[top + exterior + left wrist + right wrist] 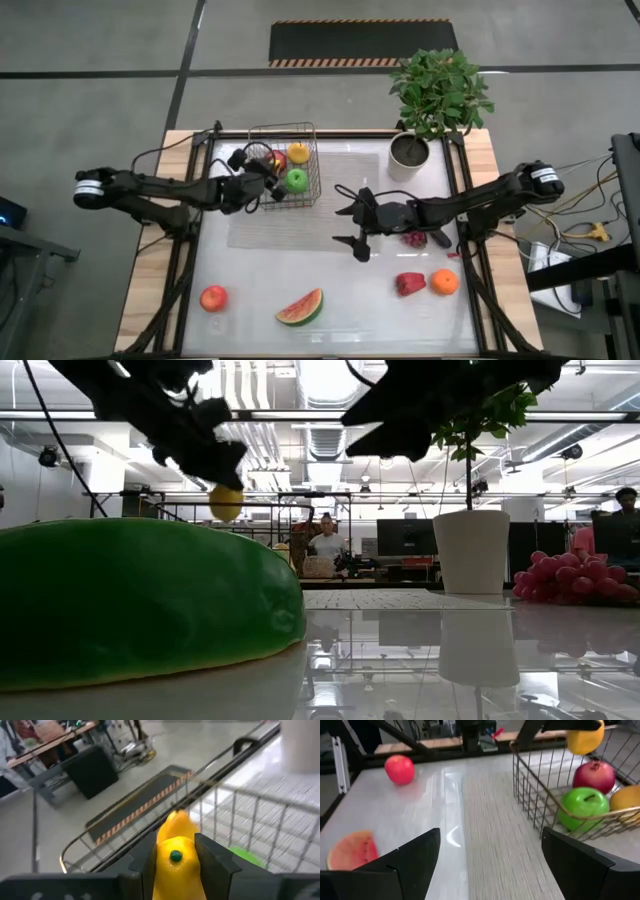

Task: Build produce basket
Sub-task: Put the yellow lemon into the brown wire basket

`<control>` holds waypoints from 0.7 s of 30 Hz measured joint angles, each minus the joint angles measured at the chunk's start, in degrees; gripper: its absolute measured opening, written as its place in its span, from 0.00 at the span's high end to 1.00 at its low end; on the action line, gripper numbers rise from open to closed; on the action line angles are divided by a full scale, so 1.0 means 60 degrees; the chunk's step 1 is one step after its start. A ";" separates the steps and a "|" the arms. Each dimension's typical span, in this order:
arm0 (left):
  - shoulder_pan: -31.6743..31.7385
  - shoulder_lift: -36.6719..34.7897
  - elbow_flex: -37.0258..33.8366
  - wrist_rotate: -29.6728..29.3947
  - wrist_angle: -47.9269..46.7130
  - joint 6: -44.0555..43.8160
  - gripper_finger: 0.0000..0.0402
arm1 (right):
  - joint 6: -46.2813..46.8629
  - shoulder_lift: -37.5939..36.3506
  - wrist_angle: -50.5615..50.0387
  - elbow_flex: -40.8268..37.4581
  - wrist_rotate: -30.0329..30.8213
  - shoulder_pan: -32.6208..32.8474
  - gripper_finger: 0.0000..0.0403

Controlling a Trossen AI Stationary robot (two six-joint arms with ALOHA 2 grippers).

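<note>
Left gripper (175, 862) holds the pear (176, 860) above the basket (300, 158).

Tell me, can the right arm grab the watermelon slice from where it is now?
Probably yes. The right gripper is open and empty above the table's middle, and the watermelon slice lies on bare table not far from it, with nothing between them.

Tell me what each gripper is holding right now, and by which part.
The left gripper holds a yellow pear over the basket, its fingers clamped on the fruit's two sides. The right gripper stands open and holds nothing.
</note>
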 joint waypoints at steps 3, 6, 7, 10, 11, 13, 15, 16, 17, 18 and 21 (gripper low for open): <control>0.0197 0.0327 0.0009 0.0213 -0.0167 -0.0034 0.75 | 0.0117 0.0156 -0.0013 0.0000 0.0000 0.0000 0.19; 0.0263 0.0610 0.0042 0.0696 -0.0121 -0.0854 0.75 | 0.0121 0.0189 0.0038 0.0000 0.0004 0.0000 0.18; 0.0263 0.0704 0.0051 0.0746 -0.0115 -0.1173 0.75 | 0.0123 0.0192 0.0042 0.0004 0.0004 0.0000 0.18; 0.0270 0.0890 0.0033 0.0753 -0.0174 -0.1498 0.75 | 0.0121 0.0215 -0.0005 0.0000 0.0001 0.0000 0.18; 0.0283 0.0939 0.0033 0.0749 -0.0178 -0.1505 0.75 | 0.0121 0.0218 0.0012 0.0000 0.0003 0.0000 0.18; 0.0312 0.1002 0.0033 0.0756 -0.0178 -0.1516 0.72 | 0.0121 0.0218 0.0013 0.0000 0.0000 0.0000 0.18; 0.0345 0.1052 0.0047 0.0759 -0.0161 -0.1509 0.70 | 0.0198 0.0218 0.0013 0.0000 0.0000 0.0000 0.19; 0.0382 0.1054 0.0047 0.0772 -0.0171 -0.1509 0.68 | 0.0217 0.0218 0.0013 0.0000 0.0000 0.0000 0.19; 0.0399 0.1054 0.0047 0.0771 -0.0163 -0.1509 0.67 | 0.0246 0.0218 0.0013 0.0000 0.0000 0.0000 0.19; 0.0423 0.1054 0.0044 0.0771 -0.0149 -0.1509 0.66 | 0.0268 0.0218 0.0013 0.0000 0.0000 0.0000 0.18; 0.0435 0.1054 0.0033 0.0771 -0.0197 -0.1505 0.63 | 0.0368 0.0218 0.0013 0.0000 -0.0004 0.0000 0.18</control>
